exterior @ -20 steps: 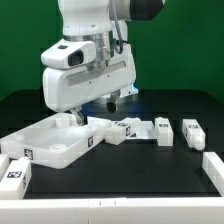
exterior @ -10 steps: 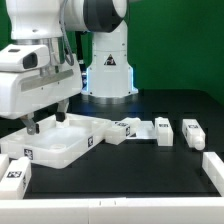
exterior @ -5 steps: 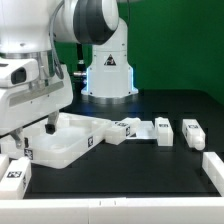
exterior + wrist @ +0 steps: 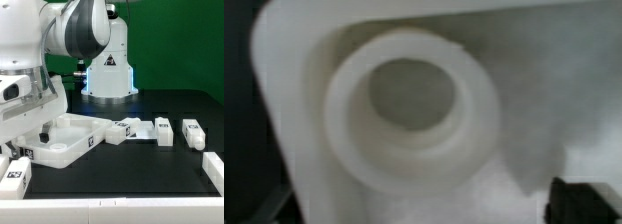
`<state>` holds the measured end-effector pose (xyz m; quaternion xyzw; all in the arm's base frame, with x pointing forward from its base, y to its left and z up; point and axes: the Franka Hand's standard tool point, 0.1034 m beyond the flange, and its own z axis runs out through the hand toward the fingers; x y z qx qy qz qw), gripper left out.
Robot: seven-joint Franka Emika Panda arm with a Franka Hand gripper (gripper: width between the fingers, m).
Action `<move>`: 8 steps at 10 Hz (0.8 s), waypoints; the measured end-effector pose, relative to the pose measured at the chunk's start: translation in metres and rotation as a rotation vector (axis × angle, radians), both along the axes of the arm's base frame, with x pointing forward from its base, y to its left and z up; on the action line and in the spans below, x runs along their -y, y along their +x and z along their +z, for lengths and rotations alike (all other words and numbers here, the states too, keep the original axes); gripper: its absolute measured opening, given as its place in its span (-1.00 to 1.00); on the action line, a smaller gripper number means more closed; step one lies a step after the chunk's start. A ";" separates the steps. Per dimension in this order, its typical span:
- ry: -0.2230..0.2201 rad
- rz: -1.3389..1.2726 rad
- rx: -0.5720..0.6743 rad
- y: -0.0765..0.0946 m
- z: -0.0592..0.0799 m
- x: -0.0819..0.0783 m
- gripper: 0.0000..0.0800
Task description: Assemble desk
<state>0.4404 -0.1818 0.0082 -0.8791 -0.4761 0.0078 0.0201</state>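
Observation:
The desk's white rimmed tabletop (image 4: 68,140) lies flat at the exterior view's left, with a tag on its front wall. Three short white legs (image 4: 121,130) (image 4: 163,131) (image 4: 190,132) lie in a row to its right. My gripper (image 4: 30,137) hangs low over the tabletop's left corner, with its dark fingers (image 4: 43,128) apart and the tabletop's rim wall between them. The wrist view is filled by a blurred round corner socket (image 4: 409,98) inside the tabletop's rim, very close below. One dark fingertip (image 4: 590,202) shows at that picture's edge.
A white tagged block stands at the front left (image 4: 13,171) and a plain white one at the front right (image 4: 212,165) of the black table. The robot base (image 4: 108,75) stands at the back before a green wall. The arm's body hides the tabletop's far left part.
The arm has swung from above the tabletop's right part to the exterior view's left and lowered toward the left corner. The tabletop and legs have not moved.

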 end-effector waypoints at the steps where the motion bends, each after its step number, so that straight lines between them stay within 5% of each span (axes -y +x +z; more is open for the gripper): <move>1: 0.000 0.000 0.000 0.000 0.000 0.000 0.17; 3: 0.000 0.000 0.000 0.000 0.000 0.000 -0.62; 4: 0.000 0.000 0.000 0.000 0.000 0.000 -0.62; 5: -0.001 0.000 -0.001 -0.001 0.000 0.002 -0.87; 8: 0.012 0.054 -0.053 -0.018 0.008 0.035 -0.87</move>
